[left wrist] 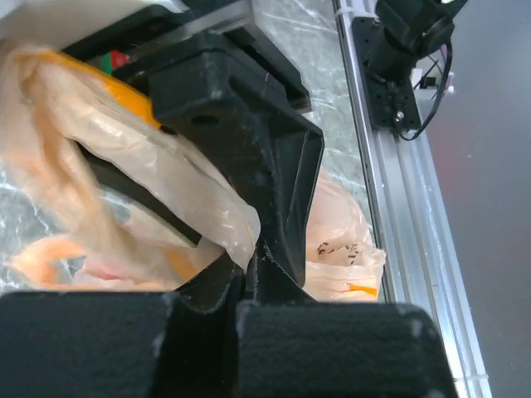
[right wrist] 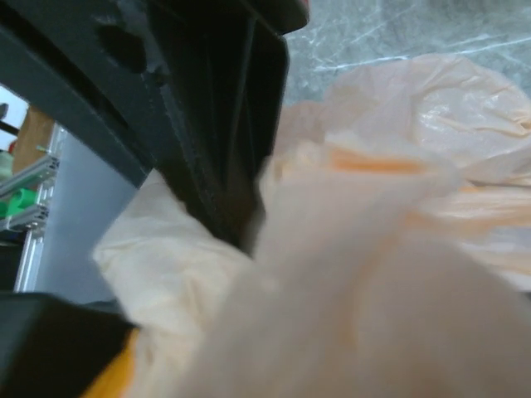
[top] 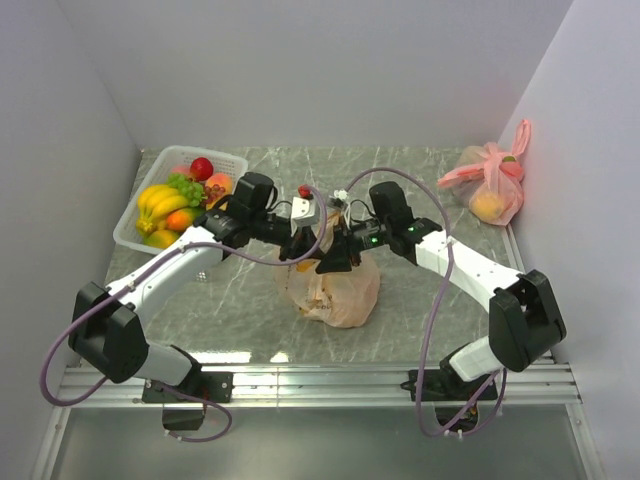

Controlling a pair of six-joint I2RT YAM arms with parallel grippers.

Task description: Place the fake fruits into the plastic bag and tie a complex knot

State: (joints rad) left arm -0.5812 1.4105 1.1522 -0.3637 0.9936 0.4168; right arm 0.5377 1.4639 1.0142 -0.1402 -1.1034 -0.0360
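one crinkly translucent peach plastic bag [top: 335, 290] bulges on a veined table [top: 420, 185].

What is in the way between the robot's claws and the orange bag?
Nothing that I can see. The left claw and the right claw both sit at the top of the bag, with its thin plastic right against them. The basket with the fruit is off to the side.
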